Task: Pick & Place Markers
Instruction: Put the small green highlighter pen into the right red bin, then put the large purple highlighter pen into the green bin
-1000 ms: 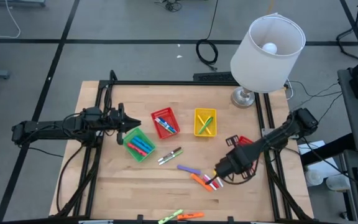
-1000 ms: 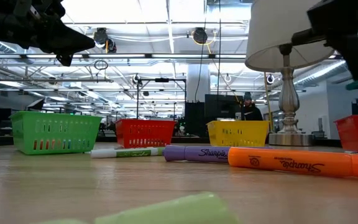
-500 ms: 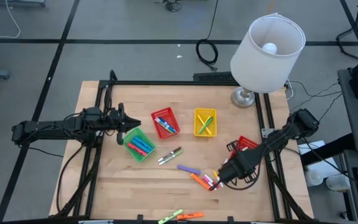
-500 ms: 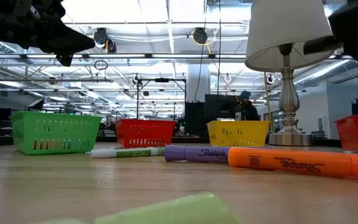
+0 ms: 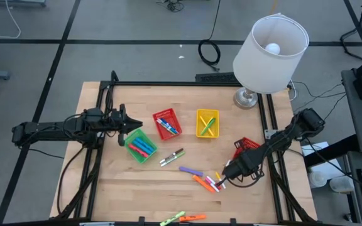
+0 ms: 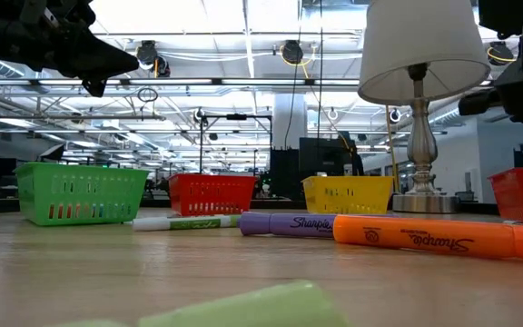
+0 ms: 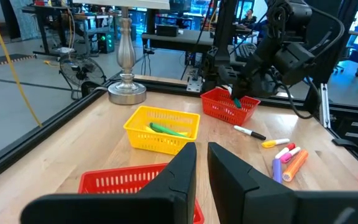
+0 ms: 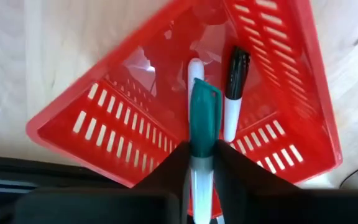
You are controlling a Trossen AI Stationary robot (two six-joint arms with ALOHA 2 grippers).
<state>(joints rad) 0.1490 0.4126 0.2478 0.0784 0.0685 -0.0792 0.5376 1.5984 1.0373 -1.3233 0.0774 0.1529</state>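
Observation:
My right gripper (image 8: pixel 201 163) is shut on a white marker with a teal cap (image 8: pixel 202 118) and hangs over the red basket (image 8: pixel 104 134) near the table's right edge (image 5: pixel 251 144). A white marker with a black cap (image 8: pixel 234 93) lies inside that basket. The left wrist view shows the same gripper (image 7: pixel 235 99) above the basket. Loose markers lie flat on the table: a purple one (image 5: pixel 189 170), an orange one (image 5: pixel 201 182), a white-green one (image 5: pixel 171 157), and a small cluster (image 5: pixel 215 182). My left gripper (image 5: pixel 129 123) is shut and hovers above the green basket (image 5: pixel 139 145). My right gripper pinches the marker's white barrel (image 8: pixel 201 177) just behind the teal cap, between its two fingers. The marker lies along the fingers and its cap end sticks out past the fingertips. The fingers point down from above. The marker is lifted clear, over the red basket's inside.
A second red basket (image 5: pixel 166 123) and a yellow basket (image 5: pixel 207 122) hold markers at mid-table. A lamp's base (image 5: pixel 247 98) stands at the far right. Green and orange markers (image 5: pixel 182 218) lie at the near edge. Bare wood lies near the table's left.
My right gripper, shut on the teal-capped marker, has come down and moved from above the loose marker cluster toward the table's right, to above the red basket. The loose markers on the table stay where they were.

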